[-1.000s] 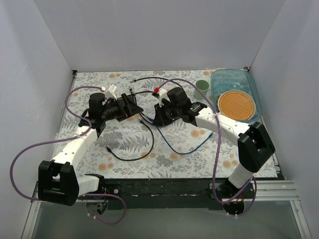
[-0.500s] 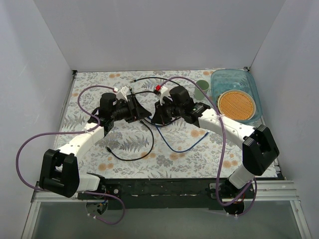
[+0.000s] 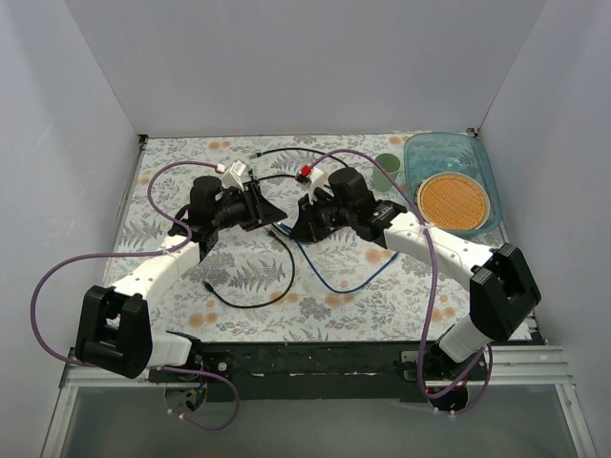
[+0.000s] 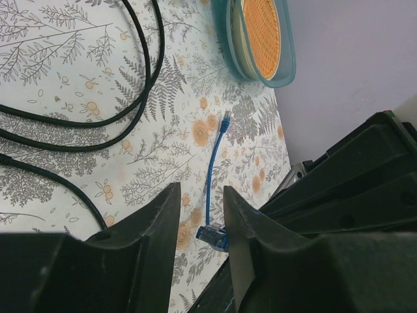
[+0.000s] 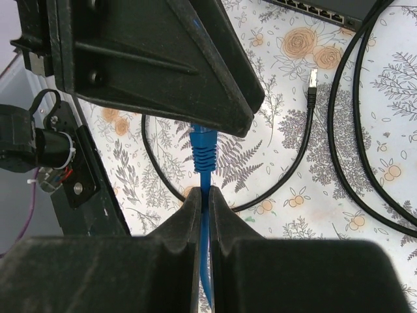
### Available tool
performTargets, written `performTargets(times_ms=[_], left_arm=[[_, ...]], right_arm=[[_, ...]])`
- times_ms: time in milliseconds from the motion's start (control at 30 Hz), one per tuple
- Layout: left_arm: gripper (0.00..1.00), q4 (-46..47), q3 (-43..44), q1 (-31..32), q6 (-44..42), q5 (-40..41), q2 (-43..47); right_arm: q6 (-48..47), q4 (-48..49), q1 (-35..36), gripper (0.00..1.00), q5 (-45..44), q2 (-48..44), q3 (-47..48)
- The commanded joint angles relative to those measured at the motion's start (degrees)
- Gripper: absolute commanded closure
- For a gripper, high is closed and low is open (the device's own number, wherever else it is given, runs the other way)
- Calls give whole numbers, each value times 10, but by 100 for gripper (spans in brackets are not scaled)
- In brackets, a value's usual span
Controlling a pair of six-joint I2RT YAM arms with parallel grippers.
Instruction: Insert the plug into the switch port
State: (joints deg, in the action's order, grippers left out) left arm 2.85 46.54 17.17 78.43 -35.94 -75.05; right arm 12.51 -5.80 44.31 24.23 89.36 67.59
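My right gripper (image 5: 204, 193) is shut on a blue cable (image 5: 204, 215) just behind its plug's ribbed boot (image 5: 204, 151). The plug's tip is hidden there by my left gripper's dark fingers (image 5: 163, 59). In the left wrist view the blue plug (image 4: 214, 236) sits between the jaws of my left gripper (image 4: 200, 192). It rests against one finger (image 4: 238, 222), with a gap to the other. From above, both grippers (image 3: 272, 214) (image 3: 296, 227) meet nose to nose at mid-table. The switch, a dark box with a row of ports (image 5: 316, 9), lies under my left gripper.
Black cables (image 3: 243, 298) loop over the floral cloth, one ending in a loose black connector (image 5: 311, 81). The blue cable's other end (image 4: 225, 120) lies free. A teal tray with an orange disc (image 3: 453, 191) and a green cup (image 3: 387, 170) stand at the back right.
My left arm swung right to meet the right gripper, and its jaws narrowed around the blue plug. The right gripper kept its hold on the cable and shifted only slightly.
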Motion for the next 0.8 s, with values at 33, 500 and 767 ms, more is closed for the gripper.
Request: performTargets(times_ms=[33,500,767], left_arm=[[67,14,7,6,-2,-11,10],[100,24,-5,9,-14,-11,40],[100,62,-23,10,-25,-30,90]], right_arm=[[22,45,1,99,13,-24,-2],[62,70,-12,63,32,-29,-1],[130,192,-43,42,166,-59,-44]])
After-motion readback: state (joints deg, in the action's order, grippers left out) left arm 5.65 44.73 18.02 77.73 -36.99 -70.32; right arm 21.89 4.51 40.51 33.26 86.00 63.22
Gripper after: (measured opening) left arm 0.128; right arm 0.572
